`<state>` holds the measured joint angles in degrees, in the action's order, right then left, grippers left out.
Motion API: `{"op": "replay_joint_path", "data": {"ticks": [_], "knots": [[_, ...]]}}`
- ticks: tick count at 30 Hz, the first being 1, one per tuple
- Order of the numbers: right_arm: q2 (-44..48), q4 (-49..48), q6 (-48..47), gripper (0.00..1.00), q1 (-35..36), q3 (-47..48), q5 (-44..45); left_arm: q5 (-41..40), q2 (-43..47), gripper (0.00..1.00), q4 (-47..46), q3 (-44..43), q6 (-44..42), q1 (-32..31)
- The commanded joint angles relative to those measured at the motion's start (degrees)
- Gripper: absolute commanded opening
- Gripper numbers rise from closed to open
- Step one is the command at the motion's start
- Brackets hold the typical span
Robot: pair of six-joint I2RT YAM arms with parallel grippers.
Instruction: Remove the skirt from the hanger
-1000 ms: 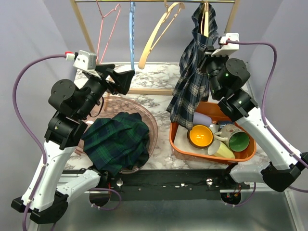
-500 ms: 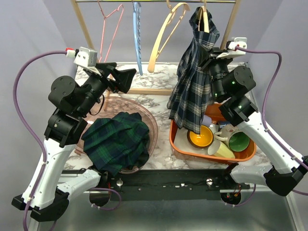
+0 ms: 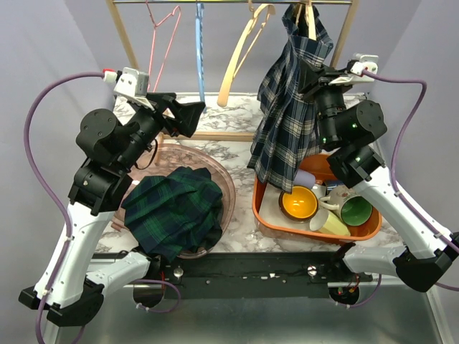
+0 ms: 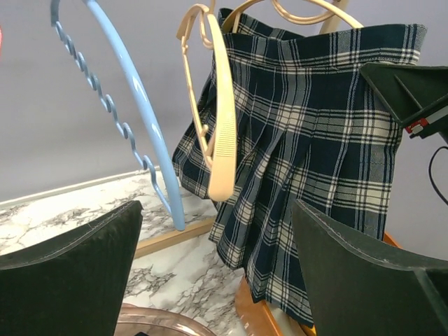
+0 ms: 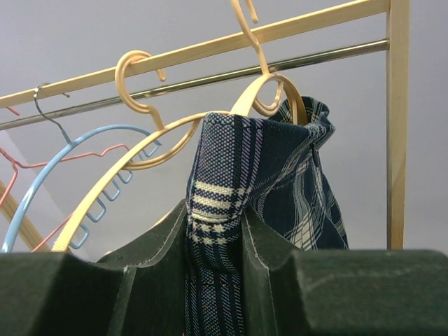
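A navy and white plaid skirt (image 3: 287,122) hangs on a tan wooden hanger (image 3: 310,21) at the right end of the rail. My right gripper (image 3: 315,72) is shut on the skirt's waistband (image 5: 217,210), just below the hanger (image 5: 269,87). My left gripper (image 3: 188,118) is open and empty, left of the skirt and pointing at it; the skirt (image 4: 308,140) shows between its fingers (image 4: 70,273).
Pink (image 3: 161,43), blue (image 3: 199,50) and empty tan (image 3: 240,54) hangers hang on the rail. A pink bowl (image 3: 222,179) holds a dark green plaid garment (image 3: 176,211). An orange tray (image 3: 269,215) with cups and bowls lies under the skirt's hem.
My right gripper has risen and moved right, lifting the skirt's waistband on the hanger. The empty hangers swing. My left arm has barely shifted.
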<state>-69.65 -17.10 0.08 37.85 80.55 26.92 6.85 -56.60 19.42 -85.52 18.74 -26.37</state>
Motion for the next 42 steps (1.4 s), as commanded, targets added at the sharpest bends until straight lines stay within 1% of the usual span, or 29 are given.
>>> {"op": "replay_joint_path", "data": {"ticks": [1,7,14,20,27,31,32,36,39,40,42], "knots": [[3.11,-9.27,2.12,0.01,-0.23,2.59,-3.36,1.06,0.09,0.96,0.0,-2.02,-0.11,-0.35],[6.8,-3.47,4.05,0.01,-0.23,-0.39,-3.89,1.67,-0.71,0.95,0.18,-3.78,-0.29,-0.35],[9.97,4.7,5.72,0.01,-0.23,-0.31,-4.77,2.99,-2.9,0.94,0.62,-7.73,-0.2,-0.35],[8.92,8.92,5.2,0.01,-0.23,1.45,-4.15,2.81,-4.4,0.94,0.79,-10.02,-0.02,-0.35],[11.81,13.93,10.55,0.01,-0.23,-0.4,-5.38,4.05,-5.19,0.94,1.5,-11.16,-0.11,-0.35],[15.76,17.01,10.91,0.01,-0.23,-1.8,-8.02,7.29,-6.33,0.93,2.2,-13.18,-1.69,-0.35],[16.64,19.89,11.0,0.01,-0.23,-1.72,-8.46,8.26,-6.68,0.92,2.64,-14.4,-1.78,-0.35],[20.68,22.55,11.88,0.01,-0.23,-2.51,-10.83,10.98,-8.35,0.91,1.33,-16.09,0.5,-0.35],[22.18,24.05,11.7,0.01,-0.23,-3.12,-12.06,14.84,-9.23,0.9,-2.19,-16.44,5.15,-0.35],[23.67,23.7,11.61,0.01,-0.23,-3.82,-13.63,15.64,-9.58,0.9,-3.06,-16.61,8.82,-0.35],[25.34,21.68,11.44,0.01,-0.23,-6.18,-15.57,16.43,-10.63,0.87,-6.05,-17.05,12.88,-0.35]]}}
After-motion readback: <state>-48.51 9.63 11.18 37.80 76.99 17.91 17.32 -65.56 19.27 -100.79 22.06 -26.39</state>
